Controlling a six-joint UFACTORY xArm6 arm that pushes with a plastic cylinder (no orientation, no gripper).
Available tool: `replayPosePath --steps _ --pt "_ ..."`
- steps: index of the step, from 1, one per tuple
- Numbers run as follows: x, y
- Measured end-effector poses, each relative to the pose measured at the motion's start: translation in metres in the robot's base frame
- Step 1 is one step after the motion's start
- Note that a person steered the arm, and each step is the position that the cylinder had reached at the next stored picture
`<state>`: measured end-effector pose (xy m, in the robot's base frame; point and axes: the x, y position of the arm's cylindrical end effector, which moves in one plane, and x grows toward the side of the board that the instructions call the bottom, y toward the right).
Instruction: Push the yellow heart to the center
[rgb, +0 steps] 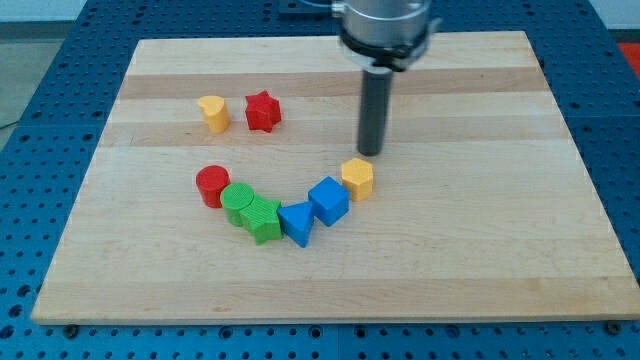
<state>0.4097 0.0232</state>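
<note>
Toward the view's upper left of the pale wooden surface (480, 250), the yellow heart-shaped block (213, 113) sits just beside a red star-shaped block (263, 110). Below runs a curved row: red cylinder block (212, 186), green cylinder block (238, 203), green star-shaped block (263, 219), blue triangular block (297, 222), blue cube block (328, 200), yellow hexagonal block (357, 178). My tip (371, 153) stands just behind the hexagon, well apart from the heart. The arm carries no jaws.

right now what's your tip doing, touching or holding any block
My tip: no gripper, holding nothing; it stands just behind the yellow hexagon block, contact unclear, far right of the yellow heart.
</note>
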Motion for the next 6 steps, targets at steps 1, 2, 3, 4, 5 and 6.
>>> replayPosePath --steps 1,2,3,4,5,6 --pt "-0.004 -0.078" --pt "-0.004 -0.156" --pt "-0.019 -0.236" --pt "-0.066 -0.26" --pt "-0.08 -0.209" --pt "-0.039 -0.125"
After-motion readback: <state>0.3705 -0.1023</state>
